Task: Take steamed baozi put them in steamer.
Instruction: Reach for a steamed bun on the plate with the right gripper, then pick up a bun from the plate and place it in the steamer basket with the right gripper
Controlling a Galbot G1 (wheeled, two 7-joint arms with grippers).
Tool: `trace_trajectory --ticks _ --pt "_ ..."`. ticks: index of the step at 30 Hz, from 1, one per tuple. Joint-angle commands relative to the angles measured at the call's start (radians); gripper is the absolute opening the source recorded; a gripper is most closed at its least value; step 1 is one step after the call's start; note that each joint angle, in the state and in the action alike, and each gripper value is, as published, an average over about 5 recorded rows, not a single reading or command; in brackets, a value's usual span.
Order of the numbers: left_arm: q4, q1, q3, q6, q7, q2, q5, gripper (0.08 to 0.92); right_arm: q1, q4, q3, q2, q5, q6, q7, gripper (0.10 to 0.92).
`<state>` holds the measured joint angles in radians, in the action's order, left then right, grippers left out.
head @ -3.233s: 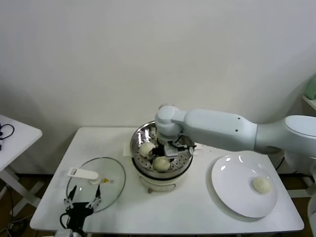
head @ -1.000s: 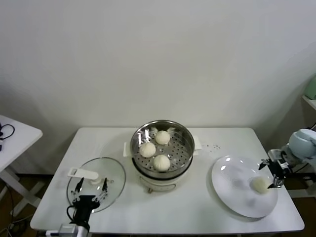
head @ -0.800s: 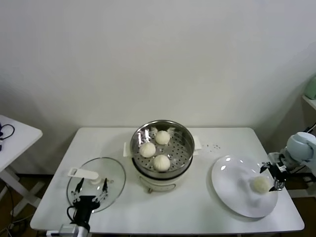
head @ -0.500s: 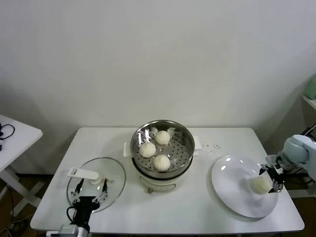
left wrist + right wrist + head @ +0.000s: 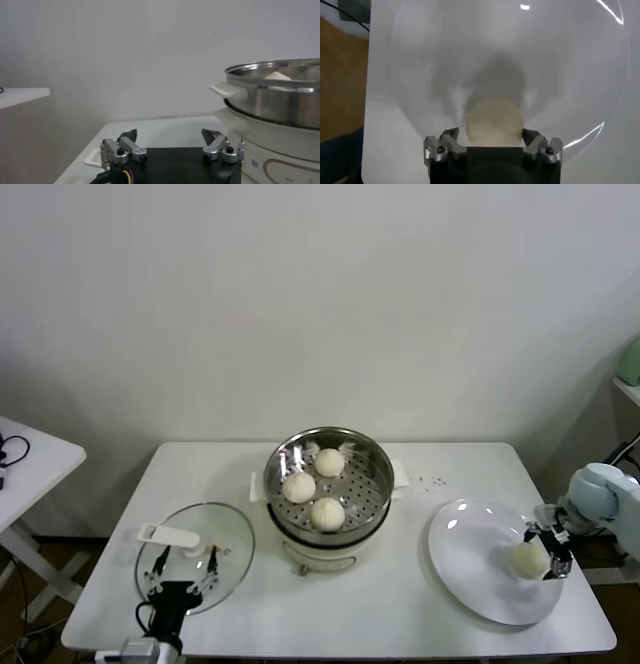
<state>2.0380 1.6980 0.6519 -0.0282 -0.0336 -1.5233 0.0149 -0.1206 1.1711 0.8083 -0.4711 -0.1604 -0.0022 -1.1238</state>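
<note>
Baozi were the whole business here: three (image 5: 316, 485) already sat on the perforated tray inside the steamer (image 5: 375, 509) at the middle of the table (image 5: 400, 604), and the last baozi (image 5: 526, 558) lay on the white plate (image 5: 470, 569) off to the robot's right. Over the past second the right gripper (image 5: 549, 556) had come in from the plate's outer edge and dropped down until its fingers flanked that bun. In the right wrist view the bun (image 5: 494, 123) filled the gap between the two fingertips (image 5: 443, 145), one on each side. The jaws were still apart but had begun drawing in from their widest spread; whether the pads were yet touching the dough could not be told. The bun had not shifted on the plate.

I judged this as the start of the fourth and final pick, with the grasp closing but not yet made; once the bun was lifted and carried over, the steamer would have its full count.

The left gripper (image 5: 178, 596) waited, jaws apart, at the table's near left edge over the glass lid (image 5: 195, 554)
</note>
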Motion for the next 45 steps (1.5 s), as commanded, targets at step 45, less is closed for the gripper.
trace_trajectory --ticks 45 --pt "0.059 0.002 -0.1 0.042 -0.005 0.007 -0.03 0.823 1.177 0.027 0.941 -0.503 0.978 -0.249 0.001 0.679"
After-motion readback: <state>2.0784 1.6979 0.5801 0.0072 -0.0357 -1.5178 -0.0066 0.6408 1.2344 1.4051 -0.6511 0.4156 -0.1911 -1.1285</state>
